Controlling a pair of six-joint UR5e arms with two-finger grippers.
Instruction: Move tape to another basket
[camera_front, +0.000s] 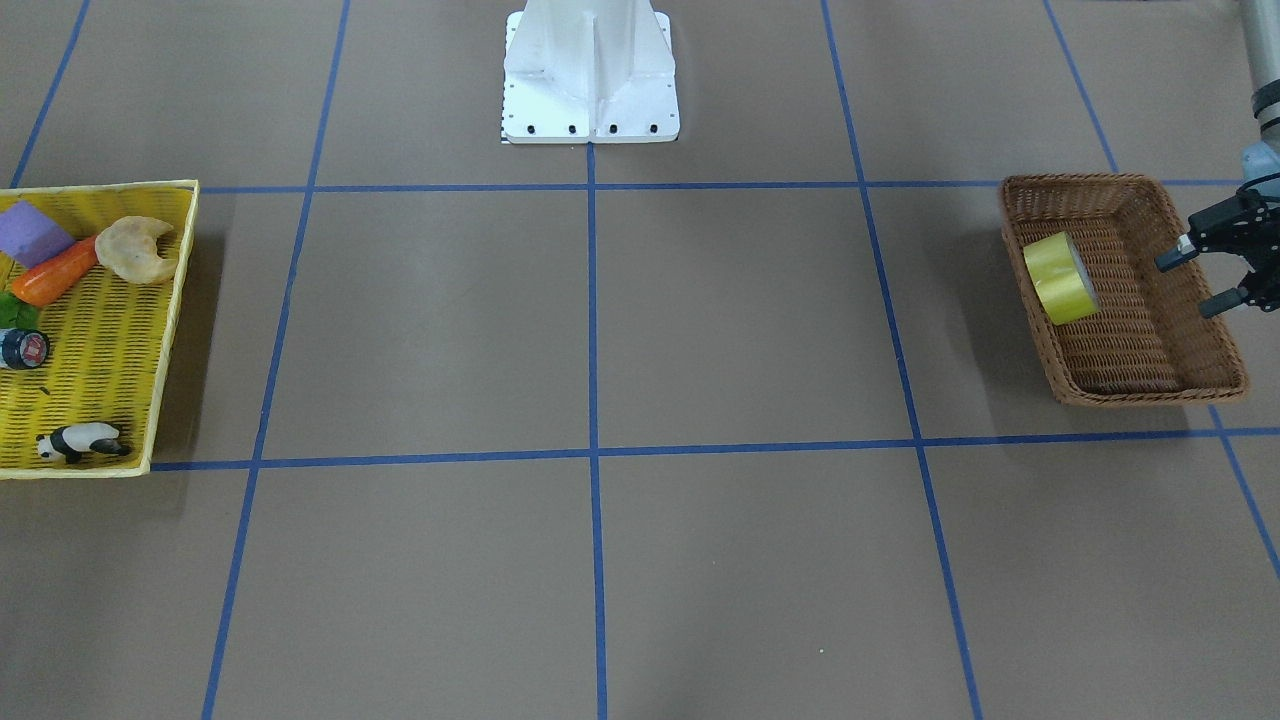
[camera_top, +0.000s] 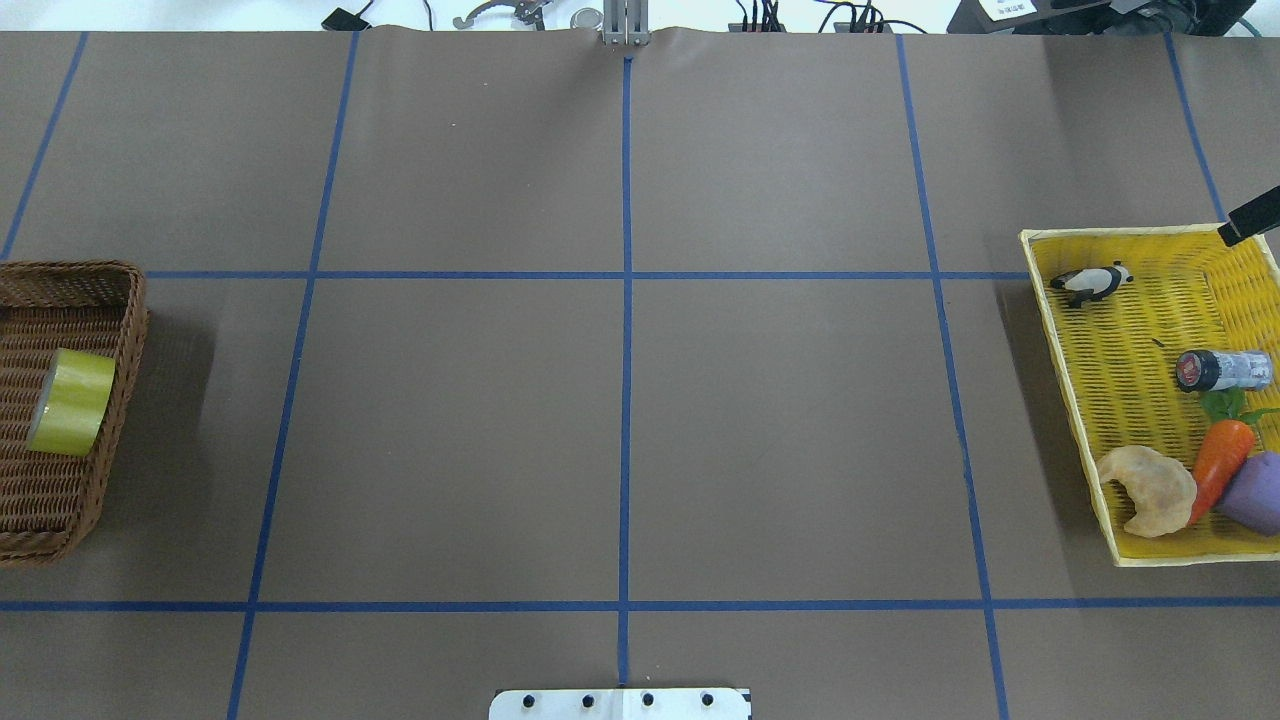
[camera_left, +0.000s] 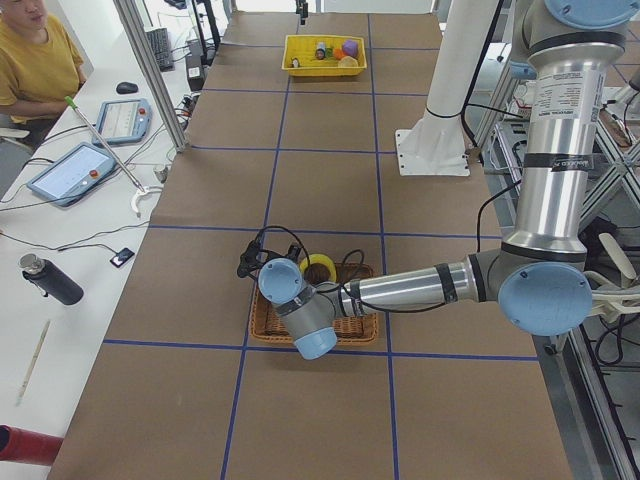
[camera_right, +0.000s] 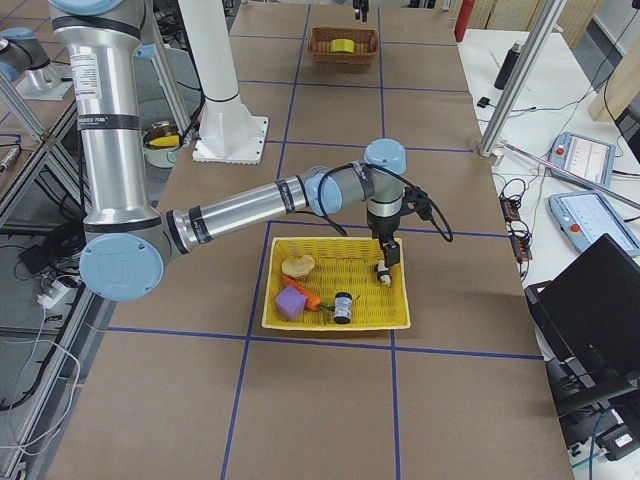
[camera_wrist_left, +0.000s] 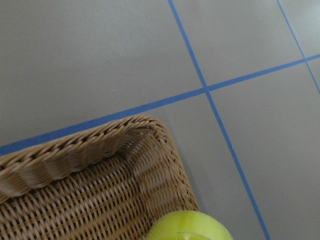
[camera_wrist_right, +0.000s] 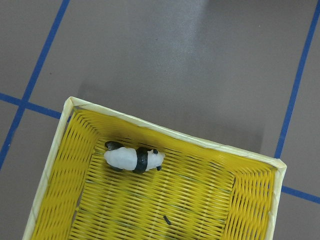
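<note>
The yellow-green tape roll stands on edge in the brown wicker basket, against its wall nearer the table's middle. It also shows in the overhead view and at the bottom of the left wrist view. My left gripper is open and empty, hovering over the basket's outer side, apart from the tape. My right gripper hangs over the yellow mesh basket. Only one black finger shows from overhead, so I cannot tell whether it is open or shut.
The yellow basket holds a toy panda, a small jar with a dark lid and a pale label, a carrot, a purple block and a bread piece. The robot's white base stands between the baskets.
</note>
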